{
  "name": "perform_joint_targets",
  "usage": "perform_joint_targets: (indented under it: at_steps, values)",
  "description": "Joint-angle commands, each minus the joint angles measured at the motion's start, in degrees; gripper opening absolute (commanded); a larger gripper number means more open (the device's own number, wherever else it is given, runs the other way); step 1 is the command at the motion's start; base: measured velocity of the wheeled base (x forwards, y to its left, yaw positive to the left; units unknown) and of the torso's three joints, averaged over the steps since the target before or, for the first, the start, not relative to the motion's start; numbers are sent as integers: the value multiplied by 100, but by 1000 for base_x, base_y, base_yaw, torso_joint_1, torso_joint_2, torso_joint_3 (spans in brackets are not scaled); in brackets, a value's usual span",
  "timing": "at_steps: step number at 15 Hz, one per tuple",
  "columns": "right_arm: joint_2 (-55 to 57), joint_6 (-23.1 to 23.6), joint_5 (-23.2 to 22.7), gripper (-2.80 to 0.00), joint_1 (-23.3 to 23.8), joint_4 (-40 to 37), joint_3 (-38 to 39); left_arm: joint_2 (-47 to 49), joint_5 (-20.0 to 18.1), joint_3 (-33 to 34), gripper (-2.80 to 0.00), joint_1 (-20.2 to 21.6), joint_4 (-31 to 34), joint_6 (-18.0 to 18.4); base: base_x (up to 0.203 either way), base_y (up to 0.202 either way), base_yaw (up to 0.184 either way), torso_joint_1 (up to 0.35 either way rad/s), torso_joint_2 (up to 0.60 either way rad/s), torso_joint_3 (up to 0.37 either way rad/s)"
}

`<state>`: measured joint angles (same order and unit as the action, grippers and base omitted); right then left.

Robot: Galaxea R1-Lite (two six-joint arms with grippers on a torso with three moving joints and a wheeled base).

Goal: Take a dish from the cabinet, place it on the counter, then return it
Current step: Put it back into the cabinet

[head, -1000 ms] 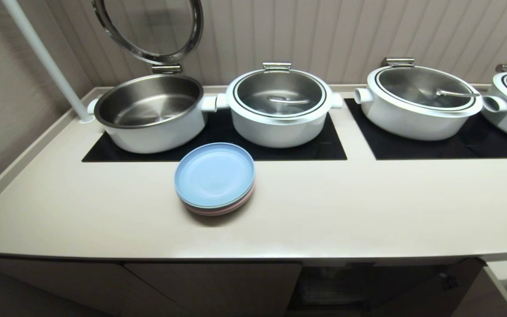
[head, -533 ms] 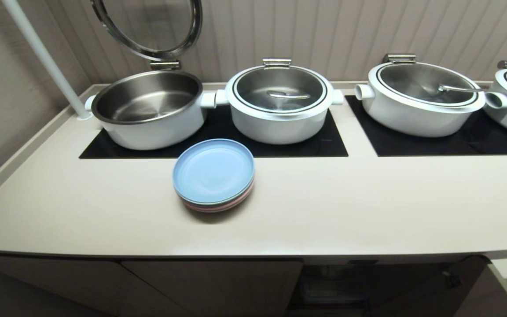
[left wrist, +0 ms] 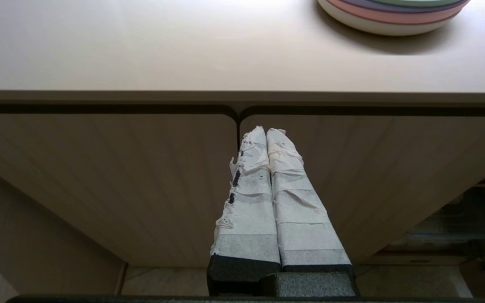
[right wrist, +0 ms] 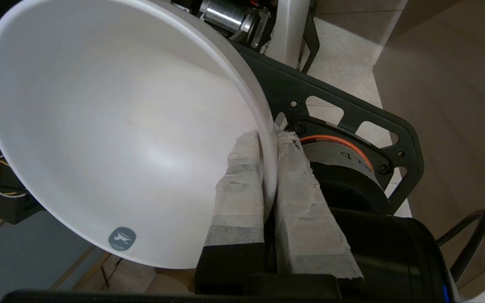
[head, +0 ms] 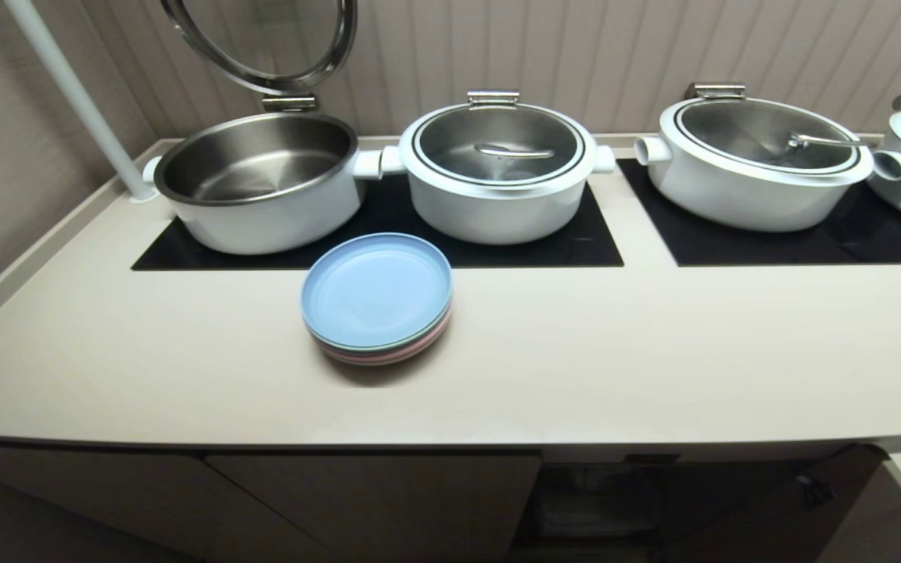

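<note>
Our right gripper (right wrist: 267, 145) pinches the dish (right wrist: 112, 126) by its rim, low beside our base. Our left gripper (left wrist: 266, 136) hangs closed, empty, facing the cabinet (left wrist: 141, 176) doors. On the counter (head: 654, 352), stacked plates (head: 376, 297) sit at twelve o'clock; behind stand pots (head: 497, 172), perhaps warmers.

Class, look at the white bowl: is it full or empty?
Empty: the white bowl shows a bare interior, its rim pinched by the right gripper.

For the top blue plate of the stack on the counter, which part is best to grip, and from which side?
Probably the raised rim of the top blue plate, from the front counter edge: the plate is flat and wide, and the pots stand close behind it.
</note>
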<state>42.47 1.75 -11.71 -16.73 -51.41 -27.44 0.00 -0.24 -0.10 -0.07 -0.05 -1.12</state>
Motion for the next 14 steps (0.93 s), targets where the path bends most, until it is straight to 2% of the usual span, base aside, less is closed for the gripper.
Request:
perform_joint_targets:
  at_steps: [1, 14]
  values:
    - [-2, 1, -7, -280, -15, -89, 11, 0, -2, 1, -280, 7, -4, -2, 0, 0, 0, -139, 285, 173]
    - [-2, 1, -7, -280, -15, -159, -16, 0, -3, 1, -280, 0, -4, -2, 0, 0, 0, -150, 318, 168]
